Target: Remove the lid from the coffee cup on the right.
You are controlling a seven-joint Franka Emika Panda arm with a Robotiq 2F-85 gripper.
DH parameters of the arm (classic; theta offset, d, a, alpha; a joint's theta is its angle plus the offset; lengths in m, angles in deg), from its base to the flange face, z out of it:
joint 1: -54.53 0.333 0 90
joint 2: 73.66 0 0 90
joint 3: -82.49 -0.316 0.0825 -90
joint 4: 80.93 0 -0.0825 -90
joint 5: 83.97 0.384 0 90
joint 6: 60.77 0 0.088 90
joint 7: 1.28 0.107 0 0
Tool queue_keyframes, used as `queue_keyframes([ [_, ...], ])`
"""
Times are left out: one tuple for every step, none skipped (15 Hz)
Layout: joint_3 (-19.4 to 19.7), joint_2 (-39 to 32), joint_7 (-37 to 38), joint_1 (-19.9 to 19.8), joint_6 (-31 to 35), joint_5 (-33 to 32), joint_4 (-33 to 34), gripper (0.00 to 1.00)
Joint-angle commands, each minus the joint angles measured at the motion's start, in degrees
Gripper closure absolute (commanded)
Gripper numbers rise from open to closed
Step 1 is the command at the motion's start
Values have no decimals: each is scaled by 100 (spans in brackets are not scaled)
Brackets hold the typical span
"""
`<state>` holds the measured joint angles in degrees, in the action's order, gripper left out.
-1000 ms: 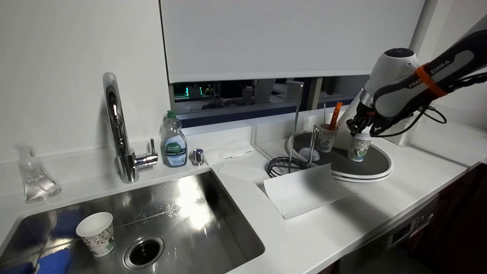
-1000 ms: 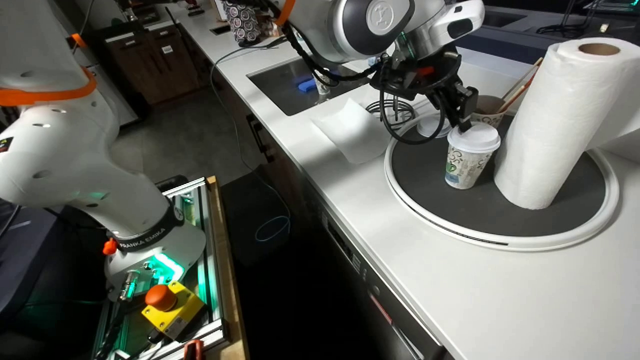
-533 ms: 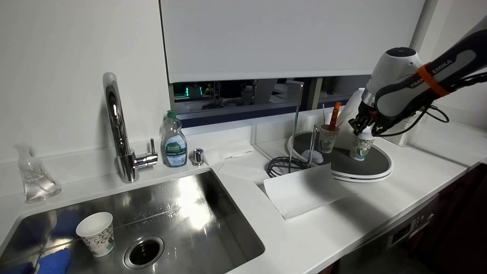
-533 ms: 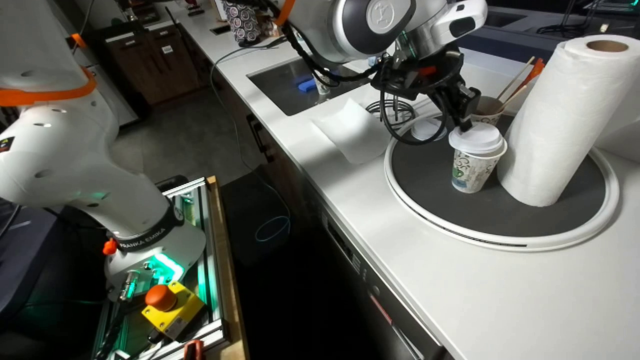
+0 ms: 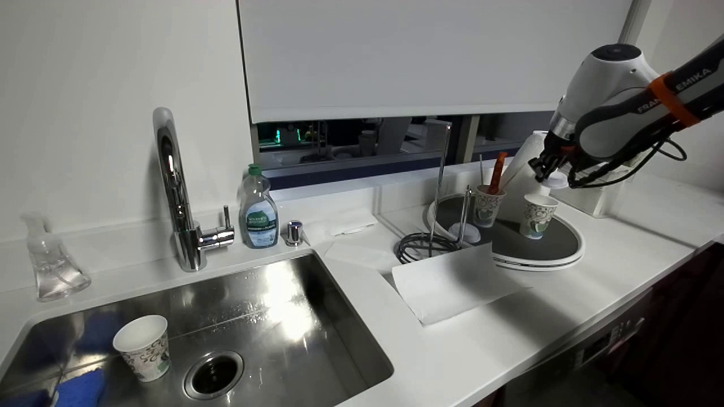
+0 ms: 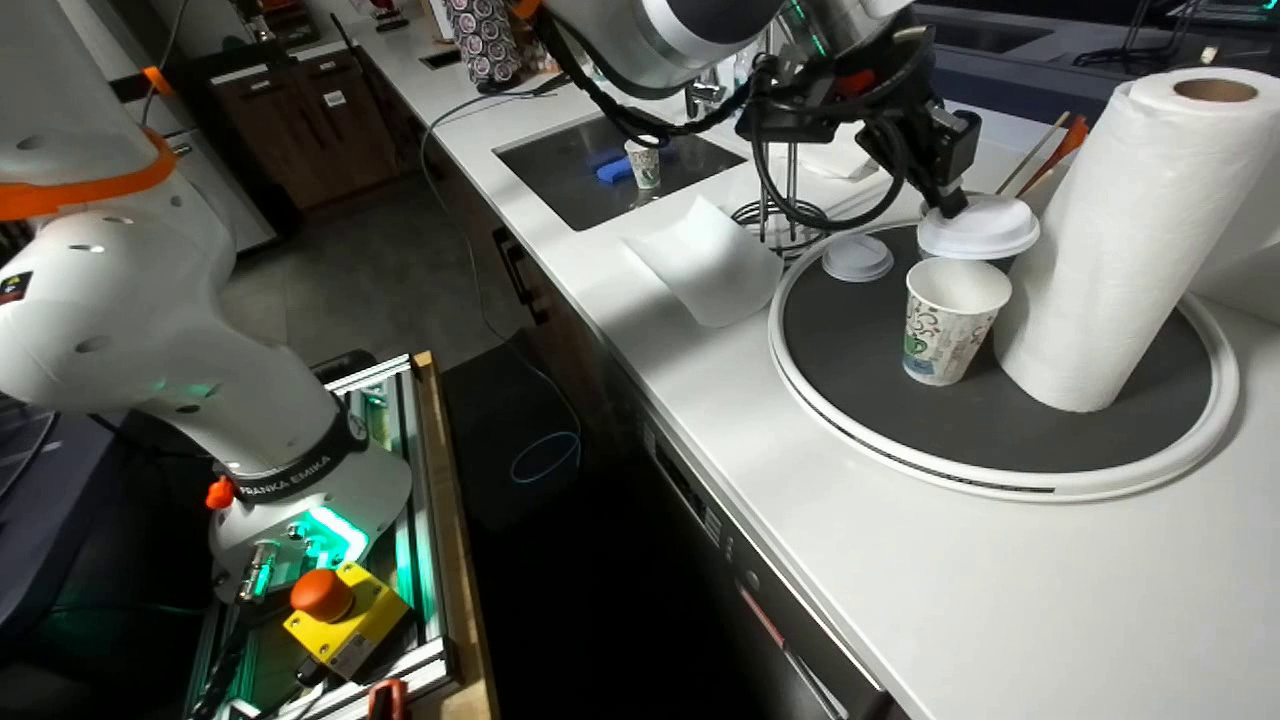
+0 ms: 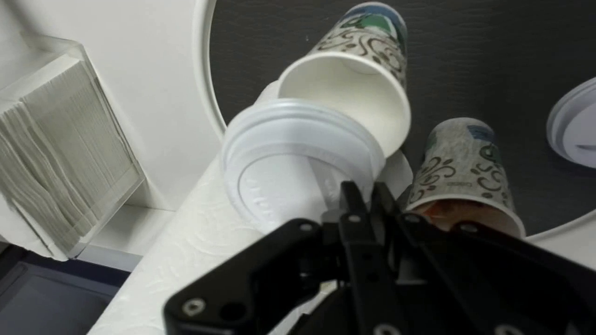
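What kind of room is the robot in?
It looks like a kitchen, though I can't tell if it's in a home or an office. There's a metal sink with a tap, a bottle of dish soap beside it, and a roll of paper towels.

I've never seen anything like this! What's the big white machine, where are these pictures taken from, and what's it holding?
That's a robot arm. Two pictures come from cameras standing outside it; the close-up comes from a camera on its wrist. Its pincer, the part that grabs, pinches a white plastic lid by the edge, higher than an open paper coffee cup. That cup stands on a round tray with a second lid, a cup of sticks and a paper towel roll.
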<state>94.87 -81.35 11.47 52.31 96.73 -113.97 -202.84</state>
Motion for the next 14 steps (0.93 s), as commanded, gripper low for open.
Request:
queue_keyframes([
  [-524, 737, -1138, -70, -202, 1201, -746, 98],
  [-686, 873, -1600, -56, -275, 1737, -911, 98],
  [-801, 986, -1931, -15, -434, 2176, -1015, 98],
  [-867, 1034, -2134, 21, -720, 2486, -1020, 98],
  [-907, 1018, -2136, 49, -1053, 2603, -983, 98],
  [-943, 973, -1981, 54, -1353, 2559, -954, 98],
  [-947, 791, -1534, 12, -1400, 2256, -889, 98],
  [-955, 642, -1343, -4, -1371, 2213, -875, 98],
  [-950, 446, -1107, -11, -1217, 2170, -853, 98],
  [-944, 245, -960, -7, -1047, 2152, -819, 98],
  [-928, 63, -785, 3, -949, 2094, -746, 98],
  [-928, -159, -511, 57, -785, 2017, -659, 98],
  [-893, -341, -210, 108, -655, 1890, -563, 98],
  [-814, -473, 177, 187, -435, 1629, -533, 98],
])
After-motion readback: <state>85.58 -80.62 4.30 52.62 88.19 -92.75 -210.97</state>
